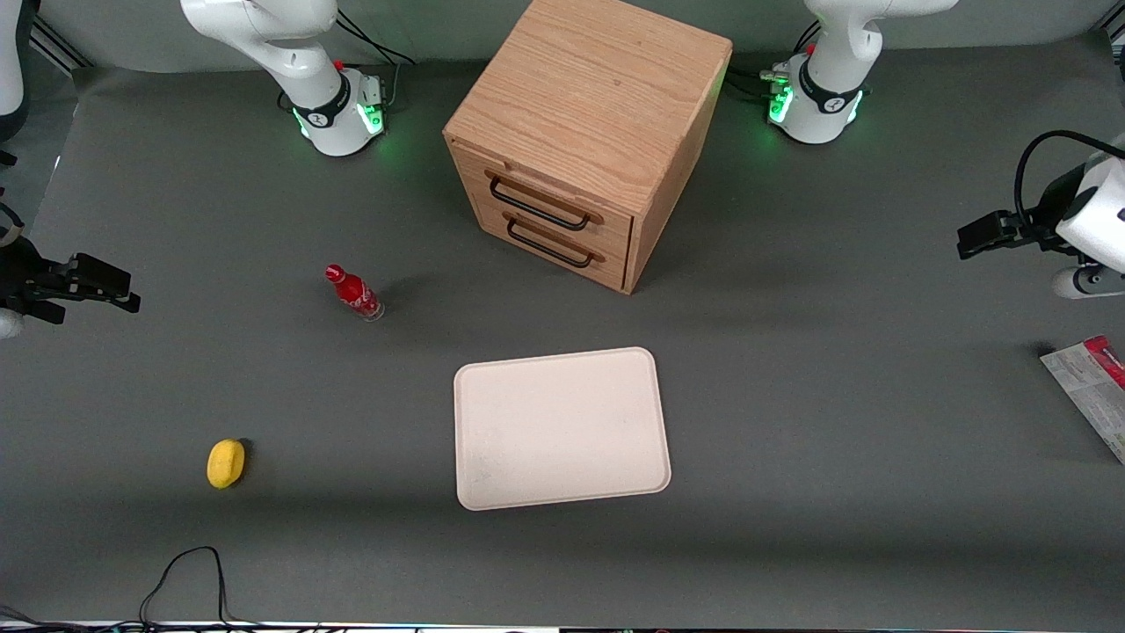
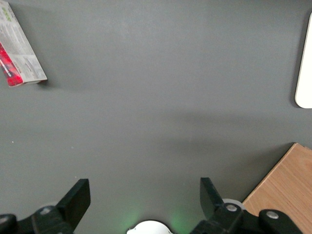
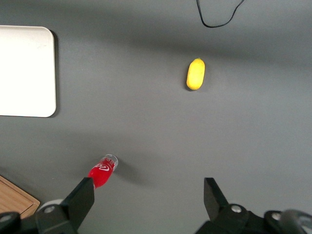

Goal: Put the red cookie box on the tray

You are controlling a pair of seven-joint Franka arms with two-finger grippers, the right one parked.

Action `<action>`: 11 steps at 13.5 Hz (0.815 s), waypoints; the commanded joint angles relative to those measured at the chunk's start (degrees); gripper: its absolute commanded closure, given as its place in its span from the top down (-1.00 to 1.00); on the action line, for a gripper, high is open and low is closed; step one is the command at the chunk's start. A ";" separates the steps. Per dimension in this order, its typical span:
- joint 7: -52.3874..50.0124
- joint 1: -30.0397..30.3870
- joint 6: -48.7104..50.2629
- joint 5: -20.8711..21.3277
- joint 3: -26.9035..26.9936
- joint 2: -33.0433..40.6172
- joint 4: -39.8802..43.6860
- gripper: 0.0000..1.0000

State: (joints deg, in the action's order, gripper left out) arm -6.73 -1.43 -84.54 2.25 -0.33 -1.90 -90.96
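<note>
Nothing is done yet: the red cookie box [image 1: 1092,391] lies flat on the table at the working arm's end, well apart from the bare tray [image 1: 560,428], while the gripper [image 1: 984,236] hangs spread wide and empty above the table near the box.

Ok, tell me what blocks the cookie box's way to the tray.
Nothing visible does. The red cookie box lies toward the working arm's end; only bare mat separates it from the tray. The open end effector hovers above the mat near the box.
</note>
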 commanded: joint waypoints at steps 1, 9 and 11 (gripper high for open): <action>-0.49 0.38 2.19 -0.67 -0.72 -1.44 2.55 1.00; 0.83 3.10 3.41 -1.11 -0.37 -1.79 2.72 1.00; 1.28 3.97 3.95 -0.67 -0.11 -2.23 3.07 1.00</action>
State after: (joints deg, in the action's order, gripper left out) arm -6.41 1.53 -82.51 2.03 -0.41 -3.44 -89.82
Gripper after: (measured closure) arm 0.000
